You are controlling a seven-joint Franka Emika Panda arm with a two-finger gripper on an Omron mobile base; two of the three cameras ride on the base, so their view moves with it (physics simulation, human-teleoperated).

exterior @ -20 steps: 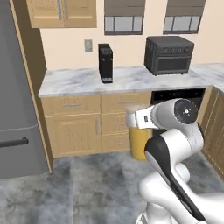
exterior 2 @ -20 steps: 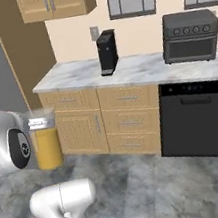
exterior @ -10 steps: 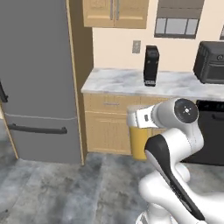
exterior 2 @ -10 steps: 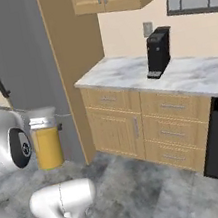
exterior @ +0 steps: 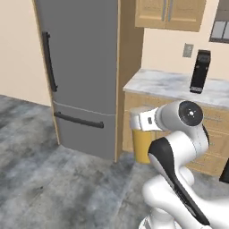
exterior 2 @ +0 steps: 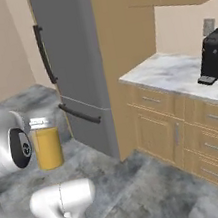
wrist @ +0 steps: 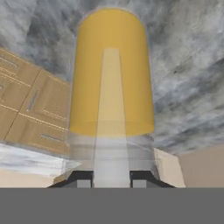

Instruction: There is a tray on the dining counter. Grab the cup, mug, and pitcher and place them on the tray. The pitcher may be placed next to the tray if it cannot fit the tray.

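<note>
I am carrying the pitcher (wrist: 111,74), a clear glass cylinder with orange juice filling the part farthest from my hand. My gripper (wrist: 112,177) is shut on its clear upper end, one dark fingertip (wrist: 83,177) on each side of the handle. The pitcher (exterior: 142,145) hangs upright in front of my white arm, well above the grey floor. From the other side the pitcher (exterior 2: 47,144) shows just right of my wrist. The tray, cup, mug and dining counter are out of view.
A tall grey fridge (exterior: 80,76) stands ahead to the left. To its right a marble worktop (exterior: 170,85) over drawered wooden cabinets (exterior 2: 185,128) carries a black coffee machine (exterior: 199,71). Grey stone floor (exterior: 53,179) lies open on the left.
The base has moved, so the whole scene has slid right: oven and dishwasher left the views and the fridge came further in. The pitcher stays gripped in the same pose.
</note>
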